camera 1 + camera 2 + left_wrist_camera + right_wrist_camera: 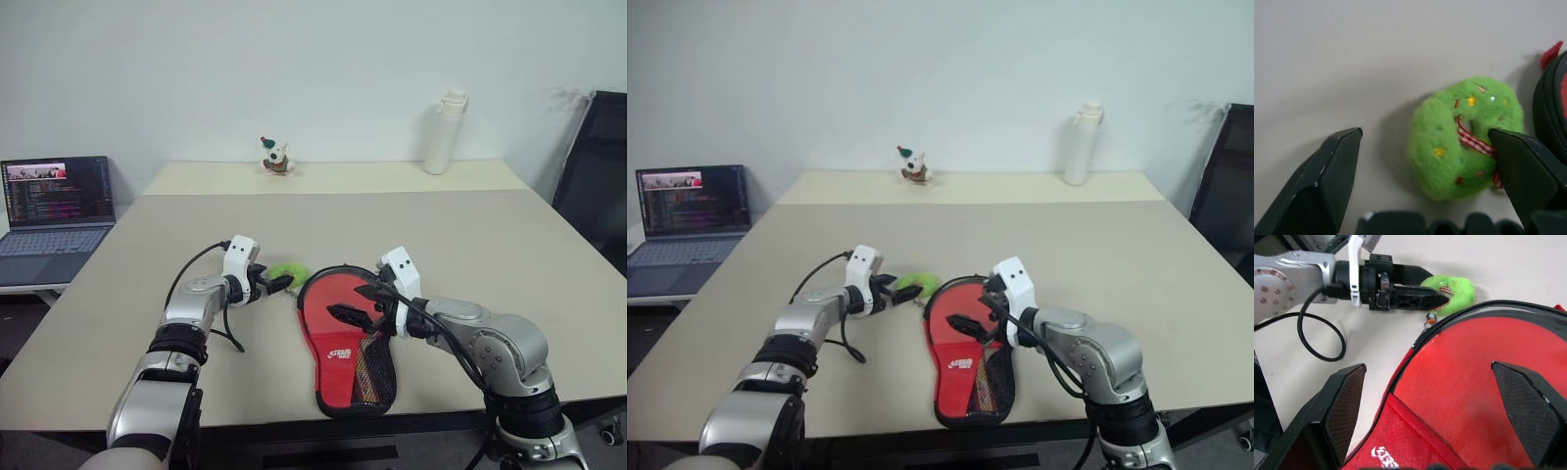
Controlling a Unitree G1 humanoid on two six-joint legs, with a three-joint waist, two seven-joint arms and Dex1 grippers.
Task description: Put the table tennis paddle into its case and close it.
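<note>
Far left, off the table (470,235), sits an open laptop (57,211).

Your left gripper (279,285) hovers low over the tabletop with its jaws spread wide, released, nothing held. In the left wrist view its two black fingers (1327,181) straddle a green felt wreath (1464,142) with a red checked ribbon; one finger is right against the wreath's ribbon side, the other stands apart from it on bare table. The wreath lies just beside the top edge of the case (348,338), on its left.

The case lies near the front edge, in the middle, between your two grippers. Black zipper rim around it, red flap with white logo and mesh pocket toward you. You can't see the table tennis paddle.

Your right gripper (358,302) hangs directly above the case's red cover, jaws fully apart, gripping nothing, fingertips not touching the cover as far as you can tell.

At the far side of the table stand a small plush toy (276,157) and, further right, a white bottle (446,132). A black chair (596,186) is at the right edge.
</note>
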